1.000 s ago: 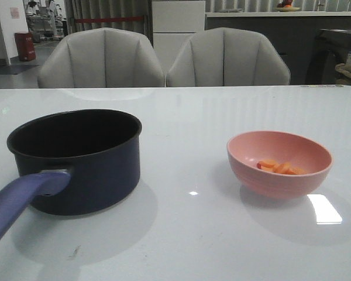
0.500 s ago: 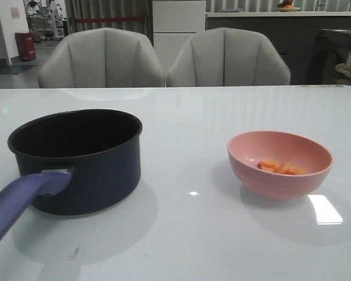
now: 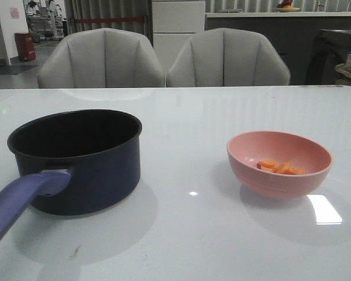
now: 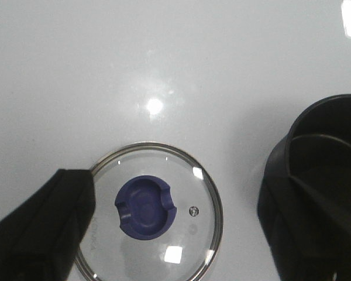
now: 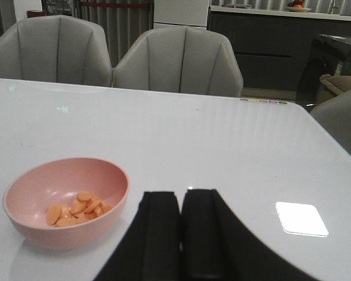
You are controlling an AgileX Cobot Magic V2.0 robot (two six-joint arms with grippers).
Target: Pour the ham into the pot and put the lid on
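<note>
**Sitting unpoured: ham in bowl, pot uncovered**

Ham [image 3: 279, 167]: thin orange-pink oval slices, small heap in the pink bowl [image 3: 263, 174], well apart from the pot.
Pot [image 3: 88, 170]: dark navy, black inside, long purple-blue handle, uncovered on the white surface [image 3: 193, 228].
Lid [image 4: 193, 175]: clear glass, metal rim, steam hole, blue knob, flat on the surface near the pot.
Left gripper [image 4: 175, 234] spread over the lid, apart from it.
Right gripper [image 5: 181, 234] pressed together, beside the bowl.
No readable writing.

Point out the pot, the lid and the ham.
pot [image 3: 99, 175], front view, outer side wall.
lid [image 4: 145, 201], left wrist view, blue knob.
ham [image 5: 76, 209], right wrist view, slices in the pink bowl [image 5: 29, 228].
</note>
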